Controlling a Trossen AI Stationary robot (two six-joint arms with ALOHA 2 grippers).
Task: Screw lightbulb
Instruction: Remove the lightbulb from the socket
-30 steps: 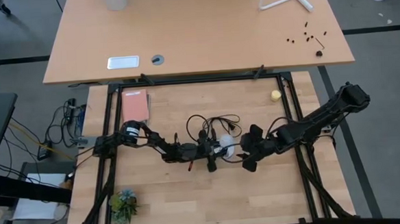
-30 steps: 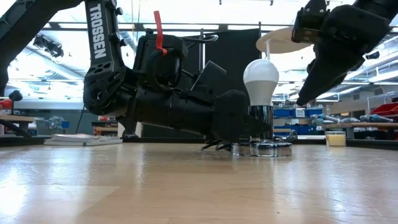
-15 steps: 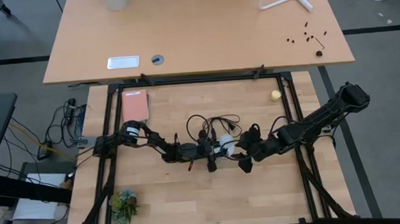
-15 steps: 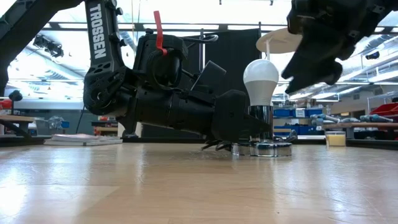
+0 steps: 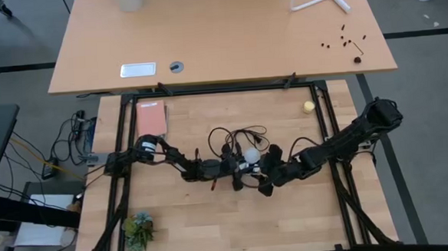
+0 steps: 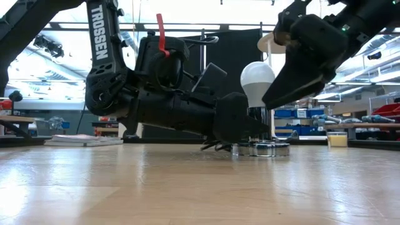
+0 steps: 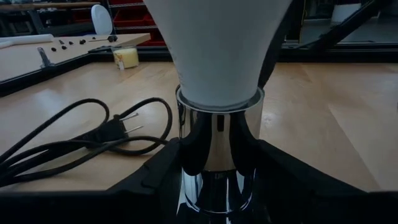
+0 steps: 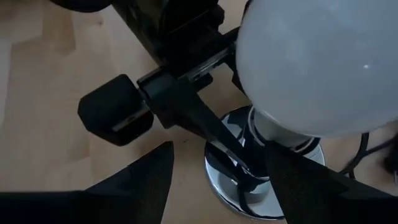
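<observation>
The white lightbulb [image 6: 257, 81] stands upright in a shiny silver socket [image 6: 261, 149] at the table's middle [image 5: 252, 154]. My left gripper [image 7: 217, 186] lies low and level from the table's left, shut on the socket. My right gripper [image 8: 219, 152] comes slanting down from the right, open. Its two fingers stand apart, close beside the bulb's globe [image 8: 317, 62]. In the low view one right finger [image 6: 275, 97] is right next to the bulb's neck. My left gripper pinches the socket's chrome stem [image 7: 217, 155] between its two fingers, just under the bulb's neck. The fingers come level from the table's left. The socket stands upright with its round base on the table. Whether my right gripper touches the bulb I cannot tell.
A black cord with a plug [image 7: 118, 127] lies looped on the table behind the socket [image 5: 236, 136]. A yellow cylinder [image 5: 308, 106] sits far right, a red book [image 5: 151, 118] far left, and a small plant [image 5: 139, 228] near left. Black frame rails [image 5: 122, 146] edge the table.
My right gripper has come down and toward the table's left, up to the lightbulb, tipping up toward level. Its fingers have stayed apart. The bulb still stands in the socket.
</observation>
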